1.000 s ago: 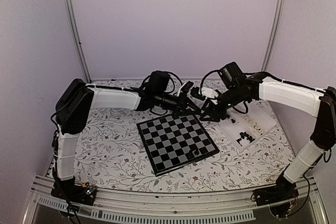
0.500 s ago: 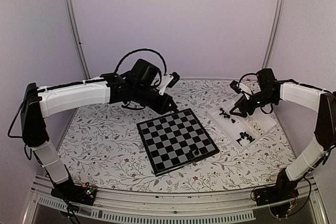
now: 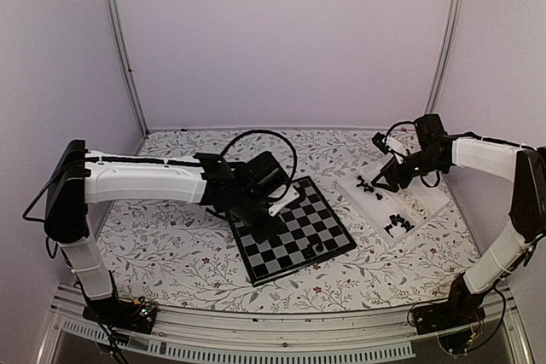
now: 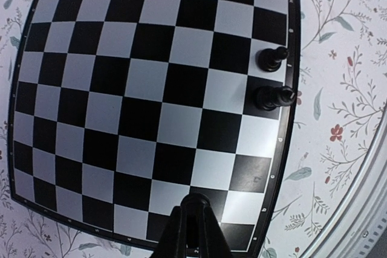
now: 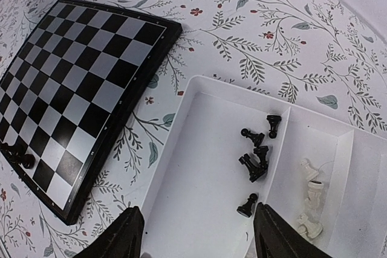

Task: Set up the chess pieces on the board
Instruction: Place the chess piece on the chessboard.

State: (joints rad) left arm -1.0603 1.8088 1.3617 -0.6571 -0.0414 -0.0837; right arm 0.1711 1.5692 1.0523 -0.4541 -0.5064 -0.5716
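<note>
Floral tablecloth (image 3: 171, 245) covers the table, with pale walls behind. The board (image 3: 290, 228) sits centre of the top view, turned at an angle. Two black pieces (image 4: 271, 58) stand side by side on edge squares, upper right of the left wrist view. Left gripper (image 4: 193, 203) is closed on a black piece, its round end showing at the fingertips, over the board's edge at bottom centre of that view. White tray (image 5: 236, 86) lies near the board, a strip of cloth between them. Right gripper (image 5: 199, 237) is released, fingers (image 5: 130, 237) wide apart above the tray's big compartment, grasping nothing. A black cluster (image 5: 257, 155) lies in that compartment by the divider. Cream pieces (image 5: 309, 203) are in the next compartment, lower right of the right wrist view.
</note>
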